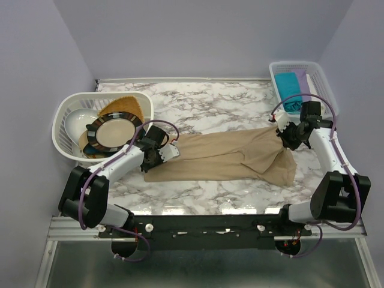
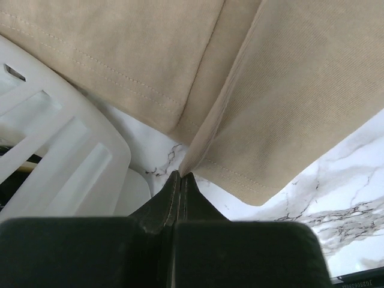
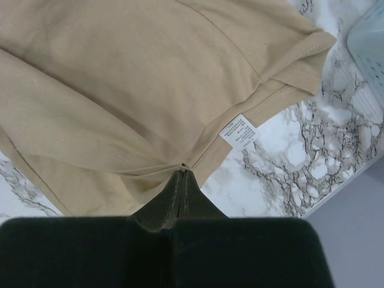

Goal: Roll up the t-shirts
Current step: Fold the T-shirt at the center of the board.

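A beige-tan t-shirt (image 1: 222, 157) lies stretched across the marble table between both arms. My left gripper (image 1: 157, 152) is shut on its left end; in the left wrist view the fingertips (image 2: 180, 175) pinch a fold of the hem of the t-shirt (image 2: 288, 90). My right gripper (image 1: 287, 135) is shut on the right end; in the right wrist view it (image 3: 184, 171) pinches the t-shirt (image 3: 120, 78) near a seam, beside a white label (image 3: 240, 131). Teal (image 1: 288, 90) and lilac (image 1: 302, 84) t-shirts lie in the back-right basket.
A white lattice basket (image 1: 69, 114) at the back left holds a round tan plate with a dark patterned rim (image 1: 114, 132) and other dishes; it stands right beside my left gripper. A second white basket (image 1: 321, 81) stands in the back right corner. Walls enclose the table.
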### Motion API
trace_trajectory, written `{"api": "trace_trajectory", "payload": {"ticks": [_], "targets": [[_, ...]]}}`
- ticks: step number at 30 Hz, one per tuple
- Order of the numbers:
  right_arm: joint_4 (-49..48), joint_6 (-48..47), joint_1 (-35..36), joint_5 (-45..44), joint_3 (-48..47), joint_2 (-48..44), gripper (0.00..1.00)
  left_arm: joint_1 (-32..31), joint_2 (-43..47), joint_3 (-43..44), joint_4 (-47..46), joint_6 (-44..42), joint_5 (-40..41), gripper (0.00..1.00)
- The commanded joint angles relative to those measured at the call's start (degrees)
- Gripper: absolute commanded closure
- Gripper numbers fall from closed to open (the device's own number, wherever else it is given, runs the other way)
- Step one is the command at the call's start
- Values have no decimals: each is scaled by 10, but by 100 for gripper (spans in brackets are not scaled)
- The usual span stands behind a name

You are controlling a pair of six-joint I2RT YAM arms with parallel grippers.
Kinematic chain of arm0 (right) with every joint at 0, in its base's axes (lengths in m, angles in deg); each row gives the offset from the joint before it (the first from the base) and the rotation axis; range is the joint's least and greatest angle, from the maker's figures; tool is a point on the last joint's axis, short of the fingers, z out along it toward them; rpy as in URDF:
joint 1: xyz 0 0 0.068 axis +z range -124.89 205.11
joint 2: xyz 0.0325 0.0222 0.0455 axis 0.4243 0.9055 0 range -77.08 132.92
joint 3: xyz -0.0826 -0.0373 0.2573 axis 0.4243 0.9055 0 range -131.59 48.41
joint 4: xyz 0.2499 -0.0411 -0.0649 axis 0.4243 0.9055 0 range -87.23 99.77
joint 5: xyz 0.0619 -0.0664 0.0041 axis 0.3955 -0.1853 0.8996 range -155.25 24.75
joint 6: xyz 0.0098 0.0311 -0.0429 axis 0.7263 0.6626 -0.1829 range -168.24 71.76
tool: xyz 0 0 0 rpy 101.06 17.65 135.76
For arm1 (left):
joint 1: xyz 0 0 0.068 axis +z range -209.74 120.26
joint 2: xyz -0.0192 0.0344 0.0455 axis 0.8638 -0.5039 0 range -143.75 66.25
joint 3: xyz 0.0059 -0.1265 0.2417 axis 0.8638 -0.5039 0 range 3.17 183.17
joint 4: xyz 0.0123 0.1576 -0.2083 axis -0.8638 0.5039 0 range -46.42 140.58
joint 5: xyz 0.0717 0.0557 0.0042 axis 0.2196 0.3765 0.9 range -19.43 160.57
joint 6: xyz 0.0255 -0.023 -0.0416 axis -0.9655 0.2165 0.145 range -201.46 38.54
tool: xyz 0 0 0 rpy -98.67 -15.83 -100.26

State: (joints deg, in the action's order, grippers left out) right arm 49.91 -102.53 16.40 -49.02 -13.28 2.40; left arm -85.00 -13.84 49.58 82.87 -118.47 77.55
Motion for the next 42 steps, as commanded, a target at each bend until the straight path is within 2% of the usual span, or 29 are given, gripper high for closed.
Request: {"api": "trace_trajectory", "payload": {"ticks": [1,13,15,17,21,25,28,30,32,34,35,39,42], "targets": [[-24,11,11,0,-25,30,100,0,-7,6,-15,5,23,100],[-33,12,15,-3,-38,52,100,0,-16,31,-21,22,20,100],[-33,13,17,-2,-40,53,100,0,-16,30,-25,21,22,96],[-33,14,17,-3,-41,56,100,0,-16,29,-21,21,21,86],[-35,17,20,-2,-41,57,100,0,-7,25,-11,25,19,76],[-36,23,25,-1,-42,57,99,0,28,38,12,28,17,63],[-39,29,27,-1,-41,58,100,0,66,63,34,27,-14,57],[-42,33,29,-1,-41,60,100,-1,79,68,57,19,-69,56],[-42,41,32,-1,-42,65,99,-16,79,60,66,10,-101,58],[-43,51,33,-1,-44,73,100,-31,61,45,66,8,-109,69],[-44,53,32,-6,-47,77,100,-36,55,43,64,5,-110,81],[-52,53,33,-13,-56,98,99,-40,24,29,42,-3,-108,100],[-53,60,33,-13,-76,117,100,-40,-1,18,31,-8,-103,100]]}}
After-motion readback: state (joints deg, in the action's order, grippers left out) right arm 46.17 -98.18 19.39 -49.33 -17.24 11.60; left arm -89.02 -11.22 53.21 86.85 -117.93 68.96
